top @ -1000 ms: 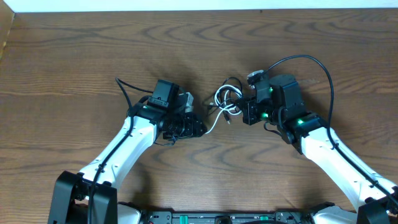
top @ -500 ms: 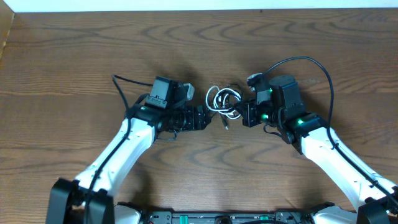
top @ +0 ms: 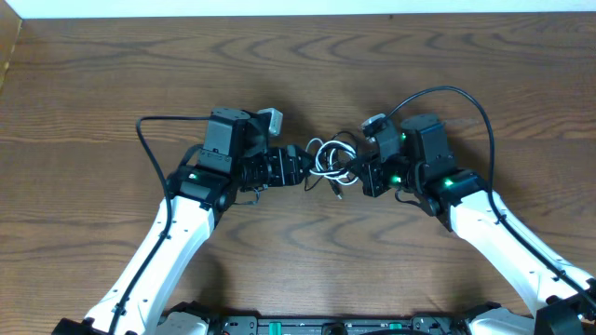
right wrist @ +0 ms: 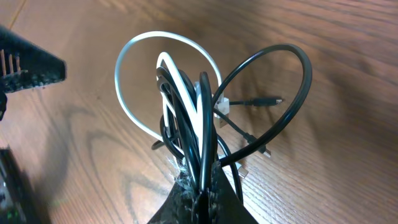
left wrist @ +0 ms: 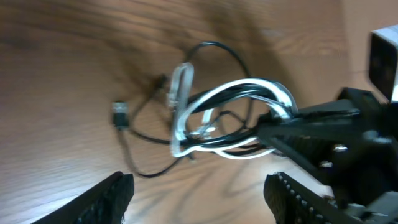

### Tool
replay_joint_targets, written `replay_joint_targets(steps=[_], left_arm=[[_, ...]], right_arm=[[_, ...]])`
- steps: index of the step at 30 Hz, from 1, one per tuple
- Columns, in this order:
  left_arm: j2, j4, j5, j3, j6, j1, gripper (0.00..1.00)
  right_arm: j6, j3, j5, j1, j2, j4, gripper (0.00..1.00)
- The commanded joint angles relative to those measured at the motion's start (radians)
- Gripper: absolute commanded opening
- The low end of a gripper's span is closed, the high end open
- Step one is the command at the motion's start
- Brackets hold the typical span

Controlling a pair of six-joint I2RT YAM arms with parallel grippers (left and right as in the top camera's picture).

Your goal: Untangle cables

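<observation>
The cables are one tangled bundle, a white cord (right wrist: 134,62) and a black cord (right wrist: 292,81) looped through each other. My right gripper (right wrist: 202,186) is shut on the bundle's base and holds the loops up off the wood. In the overhead view the bundle (top: 331,158) hangs between both grippers, with the right gripper (top: 361,172) at its right side. My left gripper (top: 298,170) stands open just left of the loops. In the left wrist view its fingers (left wrist: 112,199) frame bare table, and the bundle (left wrist: 230,118) lies ahead of them. A black plug (left wrist: 120,115) hangs above the wood.
The wooden table (top: 112,84) runs to a white edge (top: 298,7) at the back. Thick black arm wires (top: 466,93) arc over the right arm and out from the left arm (top: 149,130).
My left arm has swung up and toward the back of the table, bringing its open gripper close to the bundle. The right gripper keeps its grip and has shifted the loops slightly toward the front of the table.
</observation>
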Motion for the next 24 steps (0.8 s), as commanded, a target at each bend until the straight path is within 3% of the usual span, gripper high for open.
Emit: replay_joint_targets(steps=[1, 13, 24], left_arm=[[0.019, 0.016, 0.092, 0.038, -0.069, -0.031, 0.7], [0.126, 0.165, 0.107, 0.038, -0.421, -0.107, 0.66], [0.185, 0.227, -0.1, 0.038, -0.521, -0.106, 0.63]], right_arm=[[-0.044, 0.003, -0.04, 0.015, -0.021, 0.01, 0.01], [-0.03, 0.003, -0.058, 0.06, -0.021, 0.006, 0.01], [-0.03, 0.003, -0.066, 0.095, -0.021, 0.006, 0.01]])
